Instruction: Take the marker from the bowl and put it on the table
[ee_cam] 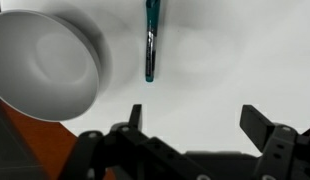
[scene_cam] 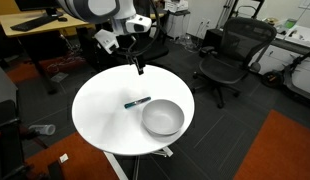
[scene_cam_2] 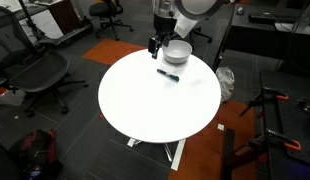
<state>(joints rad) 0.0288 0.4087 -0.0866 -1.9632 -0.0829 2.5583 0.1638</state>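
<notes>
The teal-blue marker (scene_cam: 137,102) lies flat on the round white table (scene_cam: 100,110), just beside the light grey bowl (scene_cam: 163,118), not in it. It shows in the other exterior view (scene_cam_2: 168,73) next to the bowl (scene_cam_2: 177,52) and in the wrist view (ee_cam: 150,40) right of the bowl (ee_cam: 40,65). My gripper (scene_cam: 139,68) hangs above the table's far edge, apart from the marker. In the wrist view its jaws (ee_cam: 193,122) are spread wide with nothing between them.
Black office chairs (scene_cam: 230,55) (scene_cam_2: 35,75) stand around the table. A wooden desk (scene_cam: 35,35) is behind the arm. Orange carpet (scene_cam_2: 210,150) lies beside the table's base. A kick scooter stands near the table.
</notes>
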